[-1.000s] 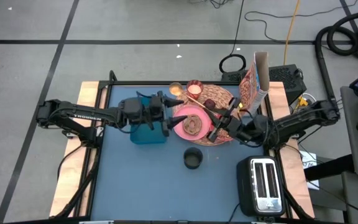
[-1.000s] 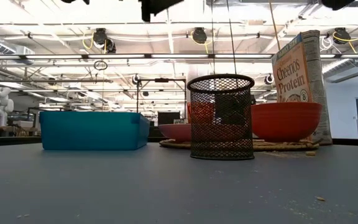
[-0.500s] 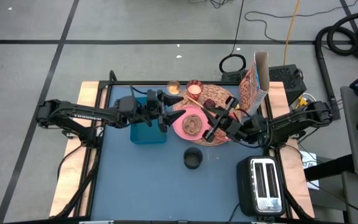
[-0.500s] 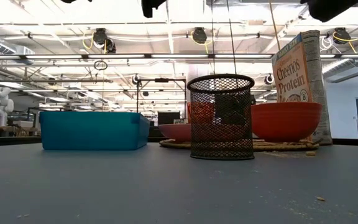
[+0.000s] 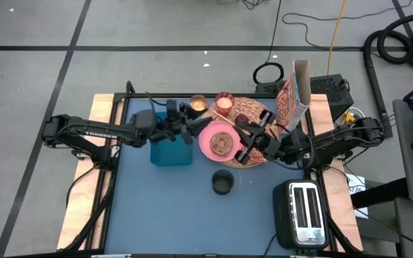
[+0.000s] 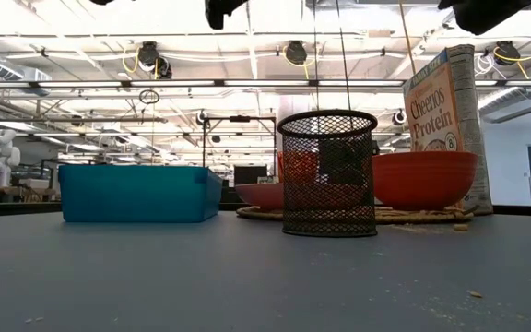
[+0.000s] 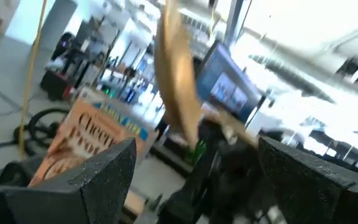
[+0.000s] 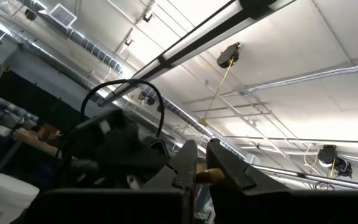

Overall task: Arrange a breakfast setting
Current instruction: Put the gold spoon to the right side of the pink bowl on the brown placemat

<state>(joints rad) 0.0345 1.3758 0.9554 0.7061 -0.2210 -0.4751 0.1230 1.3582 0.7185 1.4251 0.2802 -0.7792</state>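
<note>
A pink plate lies on the round straw placemat. A candle glass and a dark-red fruit stand at the mat's far side. The Cheerios box stands upright at the mat's right. The coral-red bowl sits on the mat; in the high view my right arm hides it. My right gripper is raised over the mat, shut on a gold spoon. My left gripper is open, raised left of the plate, its fingers on either side of the spoon without touching it. My right gripper pinches the gold spoon between its two fingers; only a small gold bit shows between their tips. In the left wrist view the spoon's narrow end runs into this gripper. The fingers slant upward toward the table's left. The spoon sticks out beyond them, lifted clear.
A teal bin stands under my left arm. A black mesh cup stands in front of the plate. A toaster is at the near right. Bare blue table lies at the near left.
My left gripper has drawn back from over the plate's left rim toward the table's left and far edge. My right gripper has shifted a little toward the table's left with the spoon. The things on the mat have stayed put.
</note>
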